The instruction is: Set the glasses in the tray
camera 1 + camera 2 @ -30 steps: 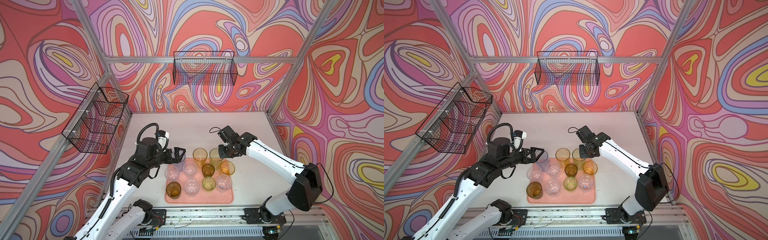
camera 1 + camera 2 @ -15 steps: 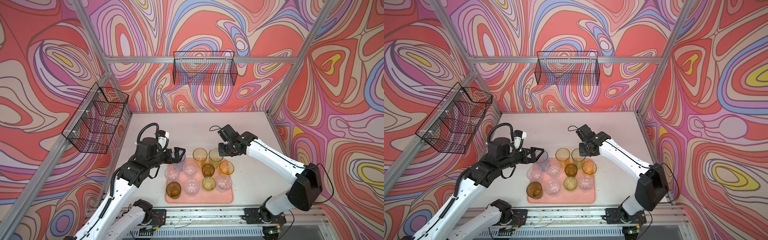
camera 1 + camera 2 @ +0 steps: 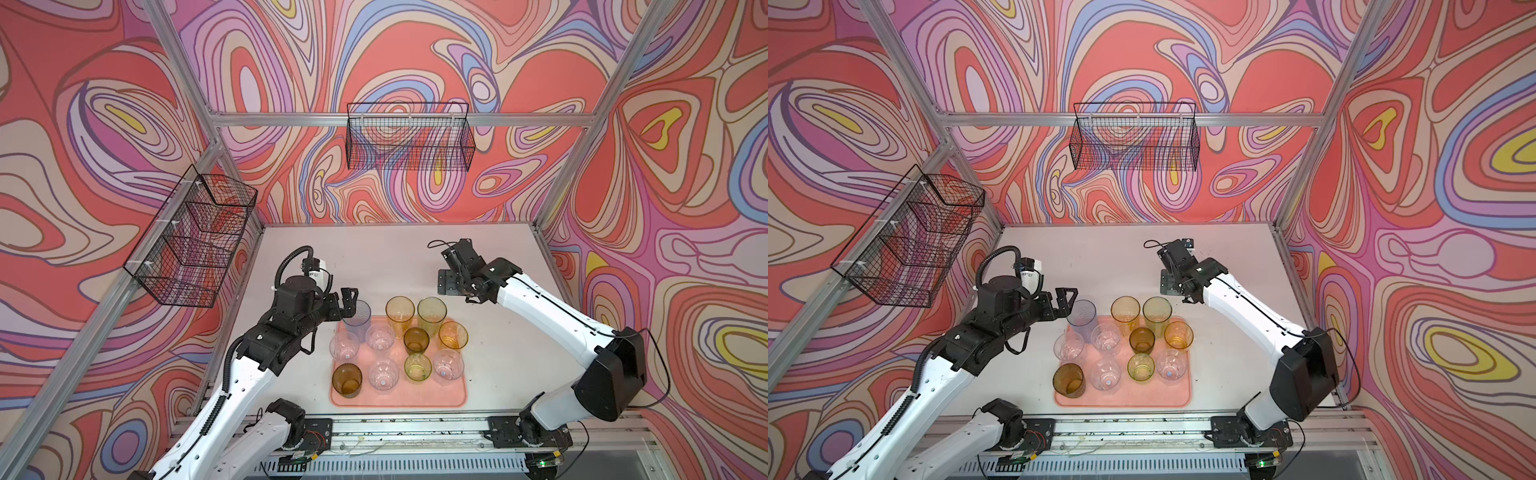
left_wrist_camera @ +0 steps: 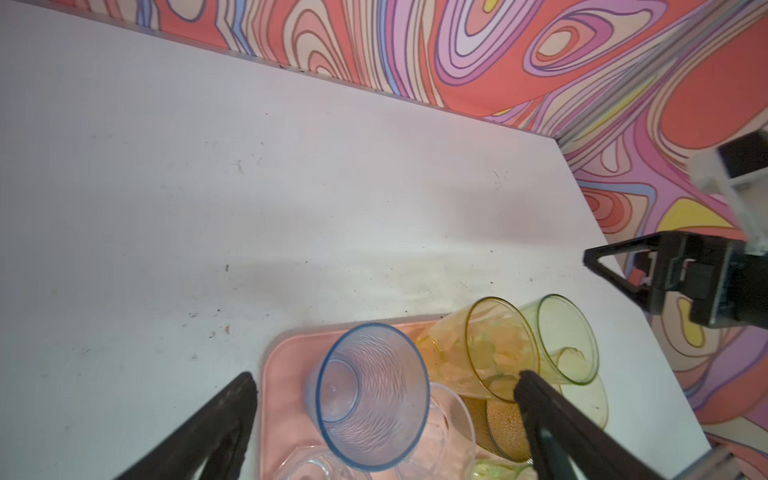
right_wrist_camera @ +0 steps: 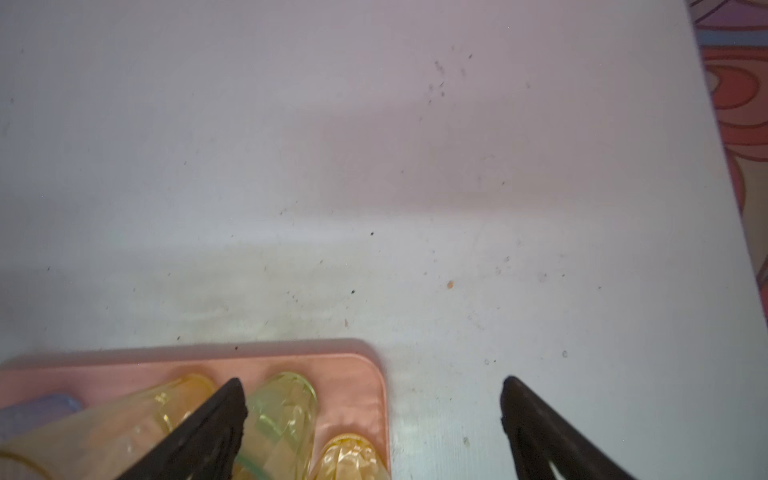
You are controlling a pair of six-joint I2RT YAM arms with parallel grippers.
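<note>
All eleven glasses (image 3: 416, 340) stand in the tray (image 3: 415, 397), none is on the worktop (image 3: 374, 257), and the left claw (image 4: 384, 377) and right claw (image 5: 372, 381) are both spread and empty, so the task looks complete.

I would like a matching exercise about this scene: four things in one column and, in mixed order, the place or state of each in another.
Things:
1. pale blue tumbler
2. yellow-green tumbler
3. short green glass
4. right gripper

Places or states:
a. open, holding nothing
b. far left corner of the tray
c. between two clear glasses
d. tray's far right corner

Pairs: 1-b, 2-d, 3-c, 4-a.
</note>
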